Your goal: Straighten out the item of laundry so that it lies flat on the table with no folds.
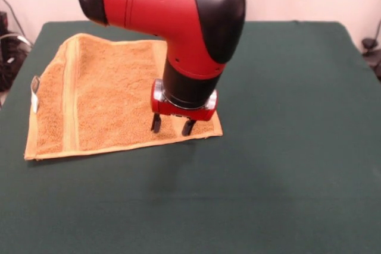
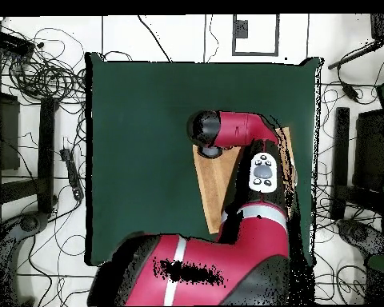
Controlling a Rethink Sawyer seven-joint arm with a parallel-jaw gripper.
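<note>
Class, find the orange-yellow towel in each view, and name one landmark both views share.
Front view: towel lies left of centre on the green table.
Overhead view: towel lies right of centre, mostly hidden under the arm.
Shared landmark: gripper above the towel's corner.

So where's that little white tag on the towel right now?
In the front view, the small white tag sits on the left edge of the orange-yellow terry towel, near the dark green table's left side, far from the pincer.
</note>
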